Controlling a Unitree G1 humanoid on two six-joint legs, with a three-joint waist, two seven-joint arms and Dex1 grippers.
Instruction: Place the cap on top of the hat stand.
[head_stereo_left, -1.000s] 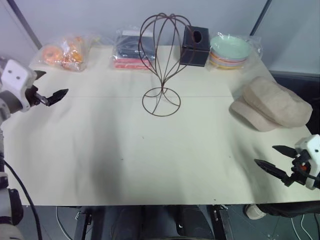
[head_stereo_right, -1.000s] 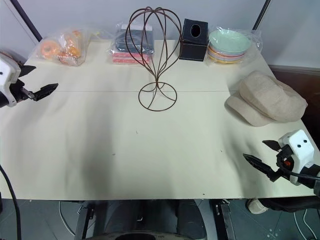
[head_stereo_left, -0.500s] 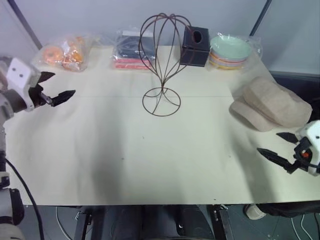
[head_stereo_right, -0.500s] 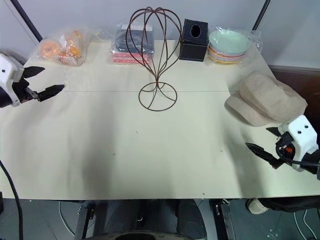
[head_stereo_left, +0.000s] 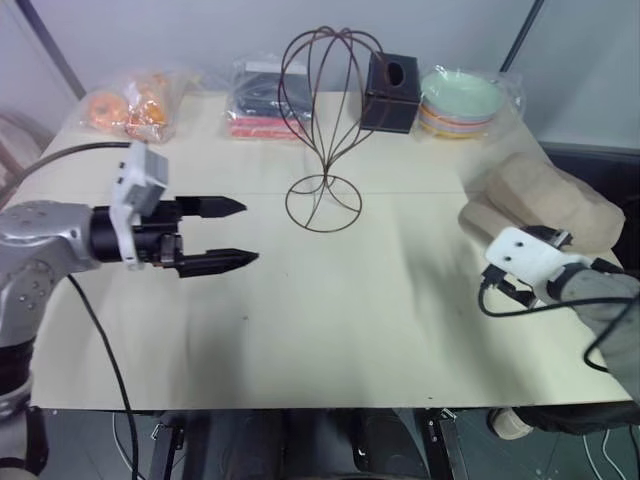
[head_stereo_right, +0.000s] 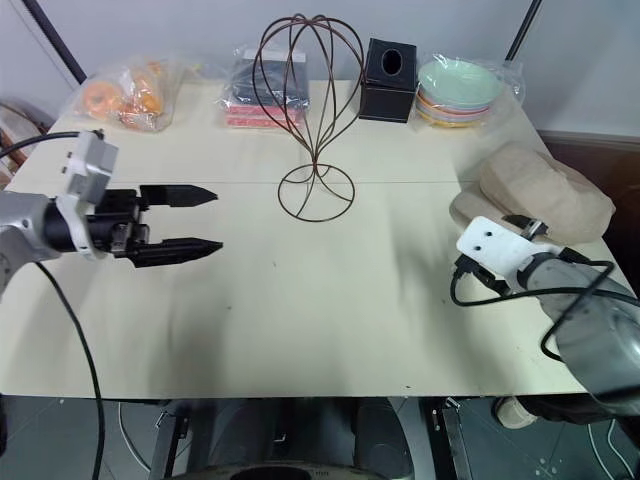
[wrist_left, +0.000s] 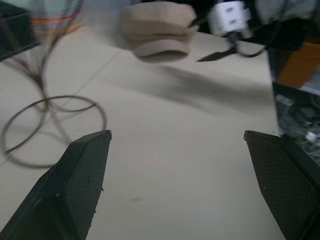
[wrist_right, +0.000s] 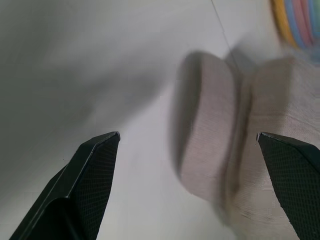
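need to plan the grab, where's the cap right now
In the left eye view the cap lies on the table near its right edge, right of the hat stand, just beyond the open right gripper.

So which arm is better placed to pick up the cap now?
The right. Its open end effector faces the cap from close by; the left end effector hangs open near the hat stand.

- Left arm (head_stereo_left: 40, 240): silver-grey casing, a white block on the wrist, a black cable.
- Right arm (head_stereo_right: 590, 320): grey casing, white wrist block, looping black cable.
- Fingers (wrist_left: 82, 175): black, finely textured.
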